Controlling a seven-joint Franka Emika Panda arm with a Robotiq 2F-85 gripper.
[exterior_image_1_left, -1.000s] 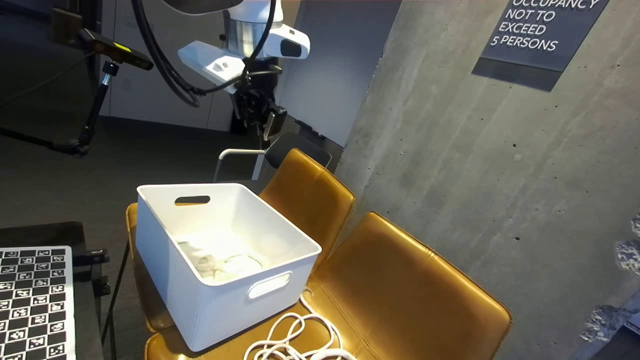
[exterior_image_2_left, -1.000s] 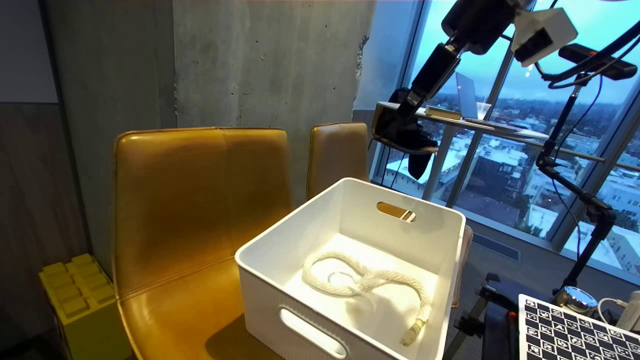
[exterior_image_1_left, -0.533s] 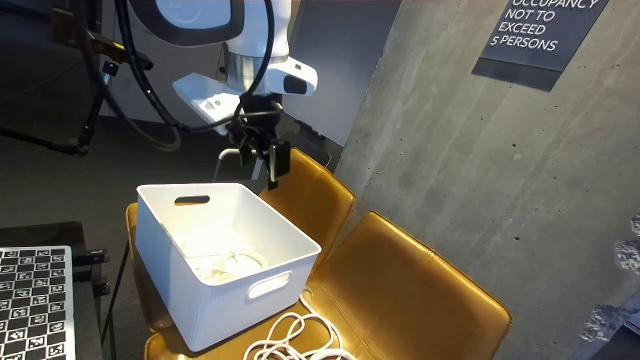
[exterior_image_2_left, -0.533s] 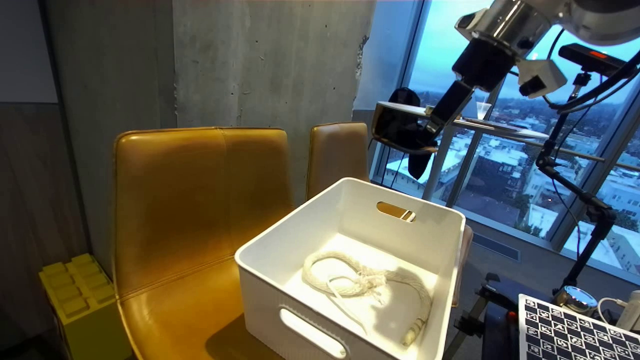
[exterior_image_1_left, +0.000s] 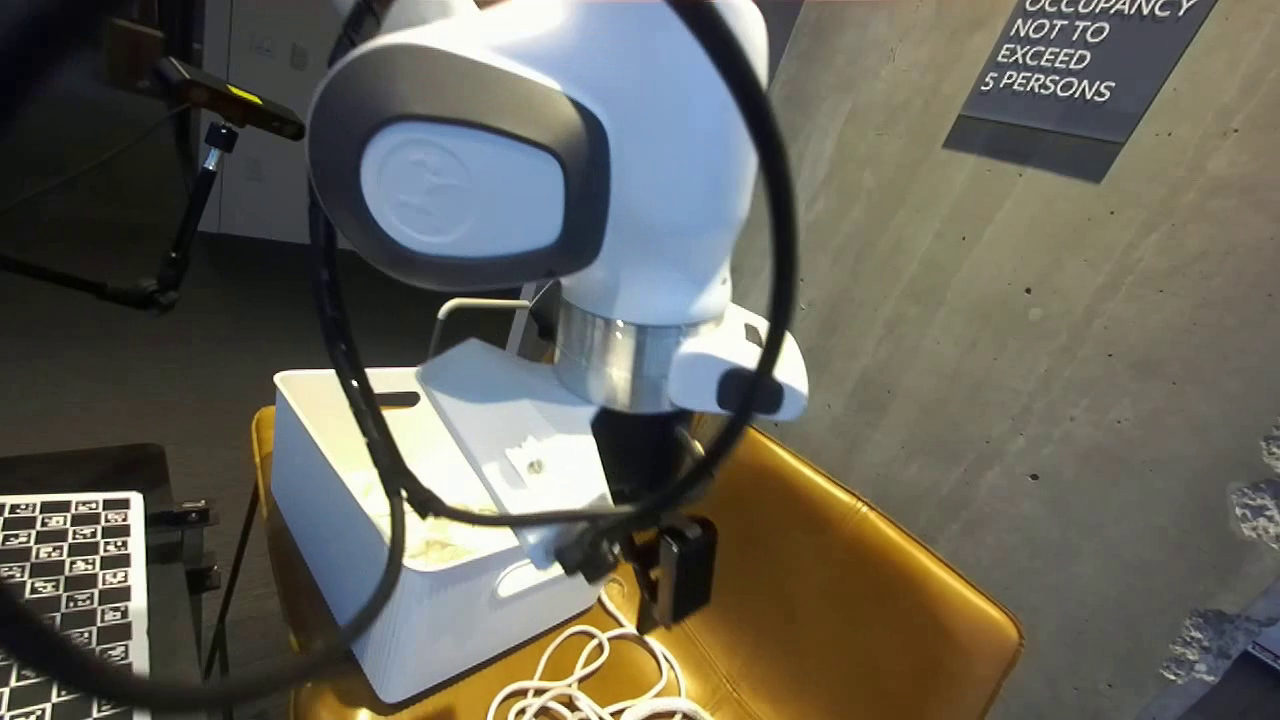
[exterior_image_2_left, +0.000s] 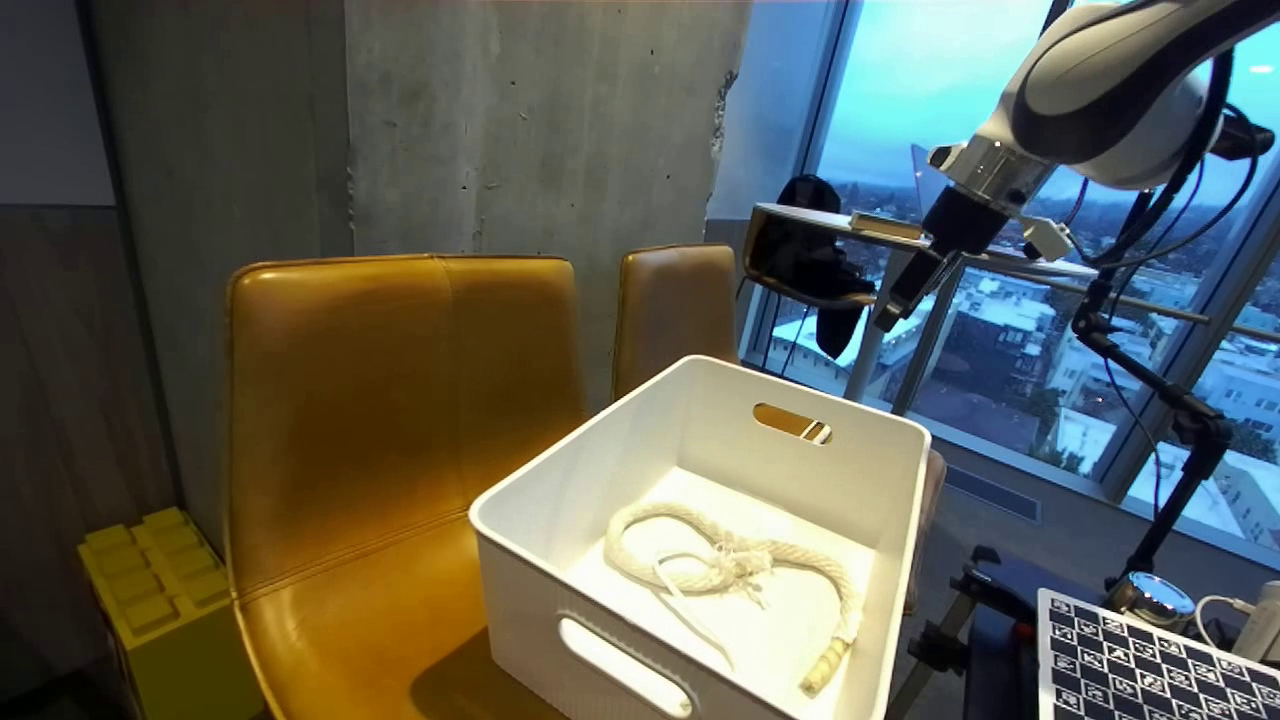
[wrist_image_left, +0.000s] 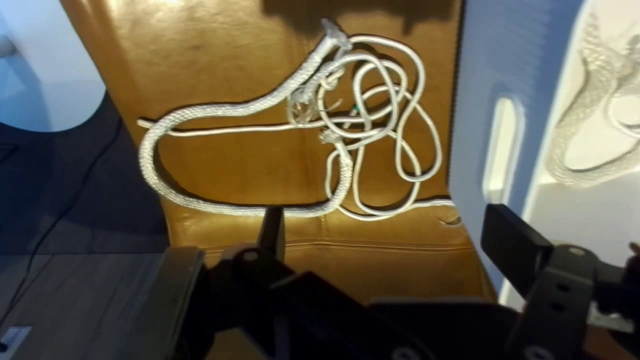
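Observation:
My gripper (wrist_image_left: 383, 216) stands open in the wrist view, its fingers wide apart with nothing between them. Below it, on a tan chair seat (wrist_image_left: 240, 165), lie a thick white rope (wrist_image_left: 215, 110) bent in a U and a thin white cord (wrist_image_left: 225, 131) in tangled loops. The right finger (wrist_image_left: 515, 245) overlaps the white bin (wrist_image_left: 470, 150) in that picture; contact cannot be told. Inside the bin (exterior_image_2_left: 720, 420), an exterior view shows another thick rope (exterior_image_2_left: 820, 563) with a thin strand (exterior_image_2_left: 700, 625). In an exterior view the gripper (exterior_image_1_left: 640, 585) hangs over the chair beside the bin.
A concrete wall (exterior_image_1_left: 1000, 350) rises behind the chairs. Near the bin are a checkered board (exterior_image_1_left: 70, 600) and a camera on a jointed stand (exterior_image_1_left: 190, 215). A yellow block (exterior_image_2_left: 165, 610) stands beside the chair. The arm's black cable (exterior_image_1_left: 780, 200) loops down in an exterior view.
The arm has swung down from behind the bin to above the chair seat beside it. The jaws have opened. A thin strand, a blur one second ago, now lies in the bin.

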